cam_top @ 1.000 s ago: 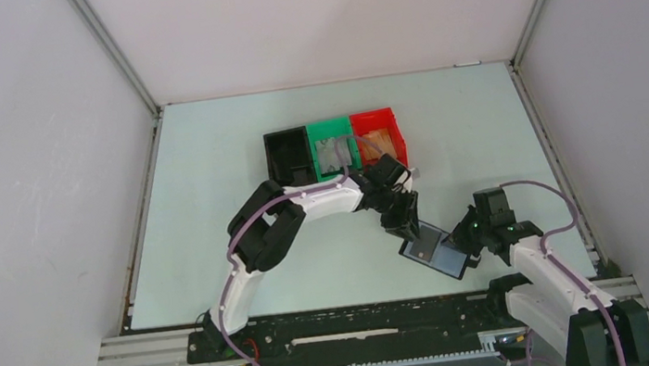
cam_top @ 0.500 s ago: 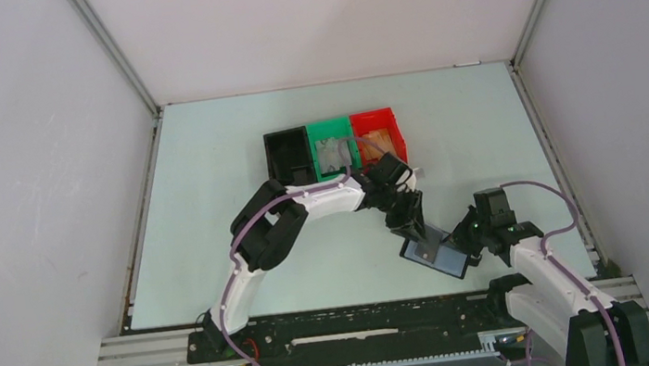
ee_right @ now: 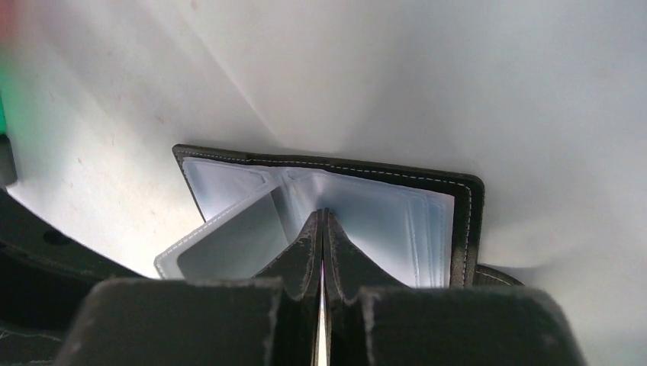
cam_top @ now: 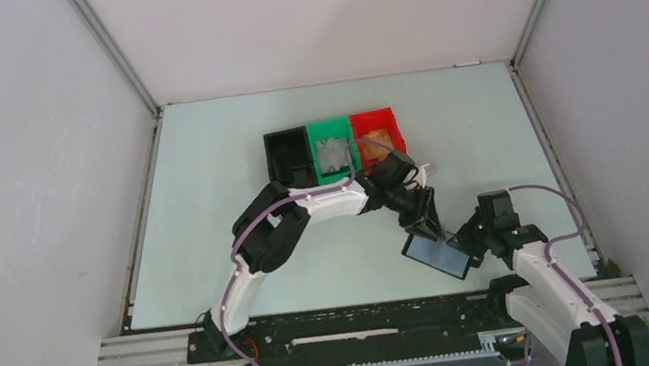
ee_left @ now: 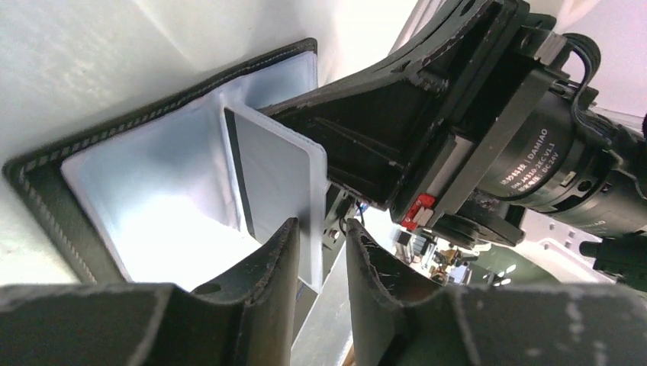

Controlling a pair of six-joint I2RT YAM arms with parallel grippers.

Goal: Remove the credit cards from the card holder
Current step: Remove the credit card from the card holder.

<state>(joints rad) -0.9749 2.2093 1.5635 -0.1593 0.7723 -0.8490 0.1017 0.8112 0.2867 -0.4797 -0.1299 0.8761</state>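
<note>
The black card holder [cam_top: 437, 257] lies open on the table at the front right, its clear sleeves showing in the right wrist view [ee_right: 397, 213]. My right gripper [cam_top: 470, 242] is shut on a thin sleeve leaf at the holder's fold [ee_right: 322, 217]. My left gripper [cam_top: 427, 225] is at the holder's far edge. Its jaws stand narrowly open around the edge of a raised grey card [ee_left: 286, 171], with a gap still beside the right finger [ee_left: 365, 263]. That same card tilts up at the left of the right wrist view [ee_right: 229, 245].
Three small bins stand in a row at mid table: black [cam_top: 288, 157], green [cam_top: 330, 131] holding grey cards [cam_top: 331, 156], and red [cam_top: 375, 119] holding orange cards [cam_top: 376, 142]. White walls close in the table on three sides.
My left gripper has swung right and up from above the holder to its far edge, and now straddles the raised card. The right gripper and holder have shifted slightly.
</note>
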